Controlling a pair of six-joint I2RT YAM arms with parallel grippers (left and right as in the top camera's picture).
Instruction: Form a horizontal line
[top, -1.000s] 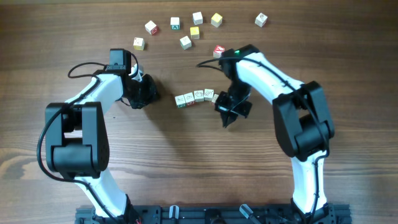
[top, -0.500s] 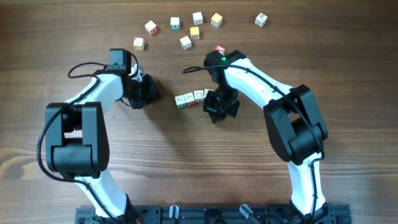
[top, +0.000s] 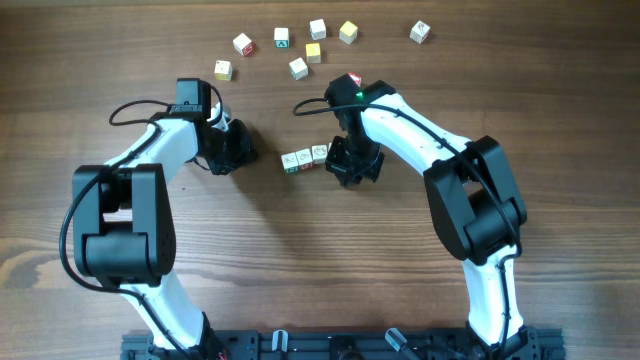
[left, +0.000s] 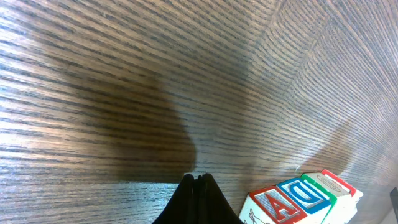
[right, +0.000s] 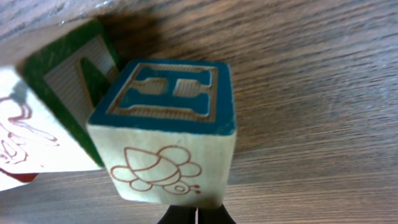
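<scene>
The horizontal line is a short, slightly slanted row of whitish cubes at the table's middle. Three cubes show; its right end is hidden under my right gripper. In the right wrist view the shut fingertips press against a cube with a blue H face, beside a green-faced cube. My left gripper is shut and empty, a short gap left of the row. In the left wrist view its tips rest near the wood, with the row's left-end cubes at the lower right.
Several single cubes lie scattered along the far side: white ones, yellow ones, and one near the left arm. A red-faced cube sits right by the right arm's wrist.
My right gripper has moved left and slightly up, against the row's right end, and now covers its last cubes. The left arm has not moved.
</scene>
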